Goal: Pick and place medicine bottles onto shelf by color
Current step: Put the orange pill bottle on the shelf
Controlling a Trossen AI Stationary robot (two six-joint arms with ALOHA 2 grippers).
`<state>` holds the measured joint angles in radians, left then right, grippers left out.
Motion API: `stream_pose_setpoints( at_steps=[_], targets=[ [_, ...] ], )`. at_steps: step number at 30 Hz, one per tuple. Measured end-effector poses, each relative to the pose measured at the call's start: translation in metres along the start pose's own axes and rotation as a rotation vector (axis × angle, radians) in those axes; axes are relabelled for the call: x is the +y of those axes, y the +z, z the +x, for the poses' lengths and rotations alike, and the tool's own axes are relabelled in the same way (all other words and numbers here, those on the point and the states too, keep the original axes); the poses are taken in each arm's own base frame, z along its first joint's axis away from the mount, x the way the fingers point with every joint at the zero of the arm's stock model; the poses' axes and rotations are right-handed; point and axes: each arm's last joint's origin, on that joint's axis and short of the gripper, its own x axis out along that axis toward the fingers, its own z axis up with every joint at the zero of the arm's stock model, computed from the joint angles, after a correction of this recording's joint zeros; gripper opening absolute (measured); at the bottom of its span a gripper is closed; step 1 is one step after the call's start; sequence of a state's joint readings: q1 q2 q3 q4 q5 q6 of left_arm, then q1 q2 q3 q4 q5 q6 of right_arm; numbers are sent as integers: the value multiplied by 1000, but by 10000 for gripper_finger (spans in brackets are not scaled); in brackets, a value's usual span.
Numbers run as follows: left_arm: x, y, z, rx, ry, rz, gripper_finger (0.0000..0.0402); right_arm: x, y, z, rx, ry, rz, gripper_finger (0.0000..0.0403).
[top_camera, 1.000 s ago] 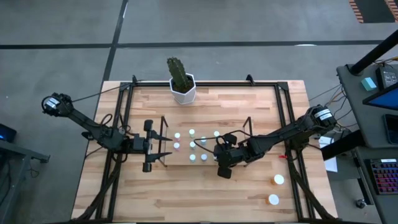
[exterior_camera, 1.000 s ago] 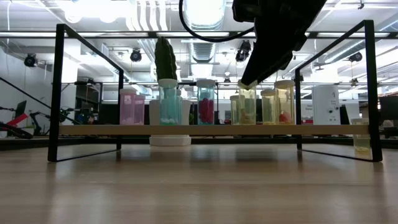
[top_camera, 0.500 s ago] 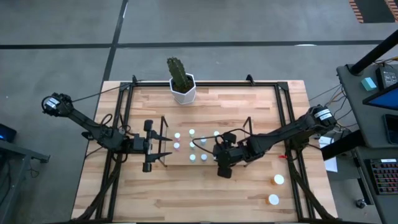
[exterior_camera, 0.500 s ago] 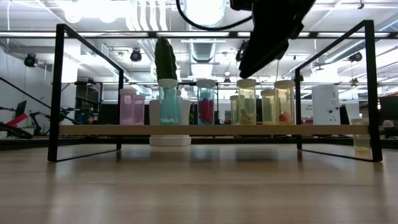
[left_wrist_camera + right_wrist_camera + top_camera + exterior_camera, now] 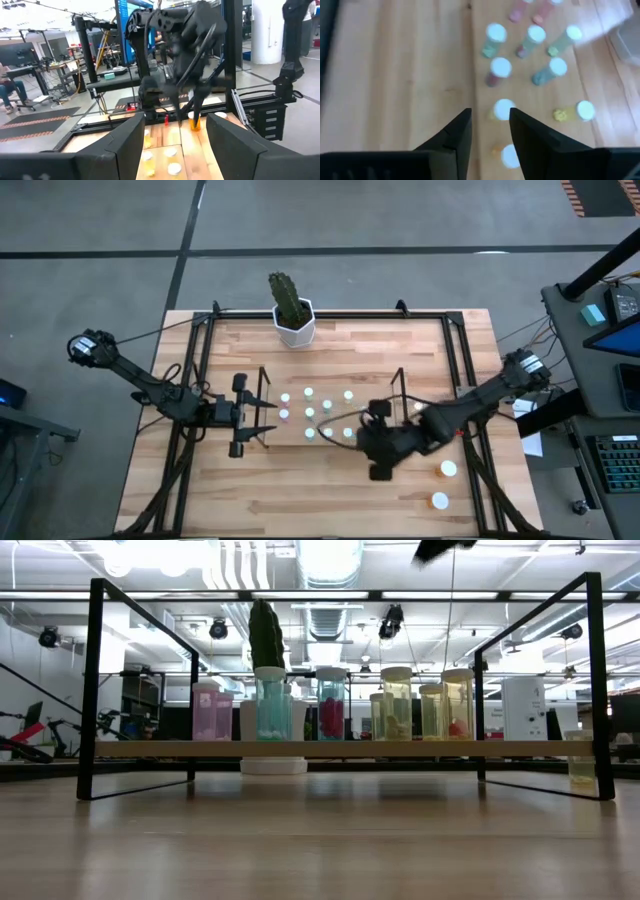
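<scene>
Medicine bottles [image 5: 308, 394] fill shelf [image 5: 262, 375], front table [image 5: 300, 500] bare

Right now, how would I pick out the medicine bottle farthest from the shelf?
On the wooden table, find the right corner opposite the cactus pot. Two white-capped bottles stand alone there, off the shelf. The farthest bottle is the one nearer the table's edge, beyond its neighbour.

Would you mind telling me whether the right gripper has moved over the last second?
Yes. In the high view the right gripper has pulled back off the shelf, toward the table's near right side, with nothing between its fingers.
</scene>
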<state>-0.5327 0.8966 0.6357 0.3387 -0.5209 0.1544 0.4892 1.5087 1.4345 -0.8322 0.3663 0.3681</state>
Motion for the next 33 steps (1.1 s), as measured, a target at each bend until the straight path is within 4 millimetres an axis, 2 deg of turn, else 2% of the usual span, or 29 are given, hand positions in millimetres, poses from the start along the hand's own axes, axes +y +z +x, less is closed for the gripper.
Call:
stream_pose_setpoints(
  at_steps=[4,8,13,17,22,26,29,33],
  targets=[
    [-4,-1,5,-13,-23,-24,197,17,-7,-33,-80,51,55,101],
    [-9,2,9,-69,-56,-51,197,28,-16,-64,-127,136,219,82],
    [-9,8,11,-108,-57,-70,197,32,-30,-96,-61,206,439,60],
    [-9,11,11,-112,-56,-73,197,22,-46,-103,44,111,557,48],
    [-8,11,11,-113,-56,-73,197,5,-65,-110,183,-23,570,38],
    [-8,11,10,-112,-56,-72,197,-9,-74,-121,178,-17,576,24],
    [-8,11,10,-112,-56,-64,197,-22,-85,-125,154,-31,643,11],
    [-8,11,10,-114,-53,-28,197,-37,-108,-120,135,-83,762,9]
  ],
)
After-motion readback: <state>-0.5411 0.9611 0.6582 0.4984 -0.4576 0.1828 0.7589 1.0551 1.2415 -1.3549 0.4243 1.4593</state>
